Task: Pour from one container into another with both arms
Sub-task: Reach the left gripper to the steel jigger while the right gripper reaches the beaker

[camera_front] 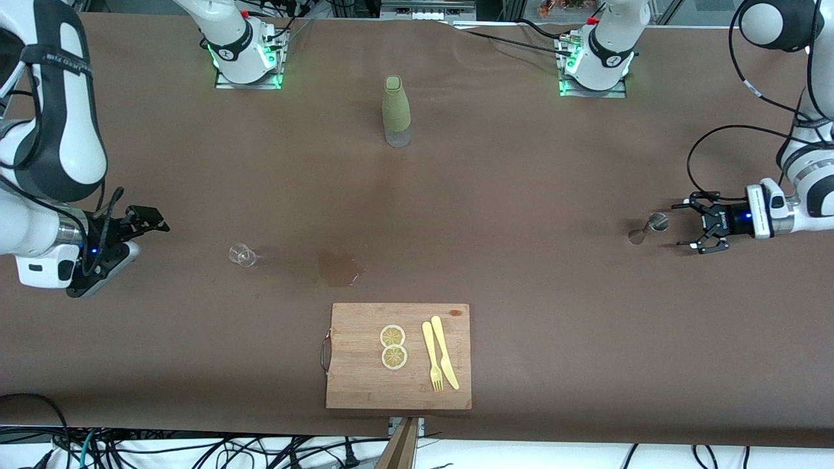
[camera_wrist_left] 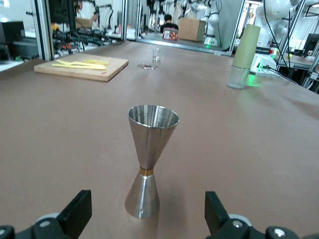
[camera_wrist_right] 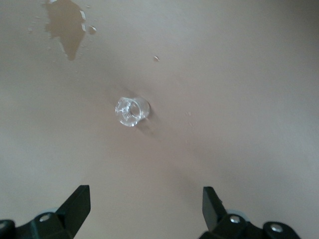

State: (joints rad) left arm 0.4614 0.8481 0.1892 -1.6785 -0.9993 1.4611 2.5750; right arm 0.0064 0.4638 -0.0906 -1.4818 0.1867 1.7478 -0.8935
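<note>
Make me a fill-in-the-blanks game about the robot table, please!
1. The silver jigger stands upright just in front of the open ____ gripper.
2. The open right gripper hangs beside the tiny clear ____ cup.
3. On the wooden cutting board lie a yellow fork, a yellow knife and ____ lemon slices.
4. The tall ____ bottle stands between the two arm bases.

Missing words: left; glass; two; green
</note>
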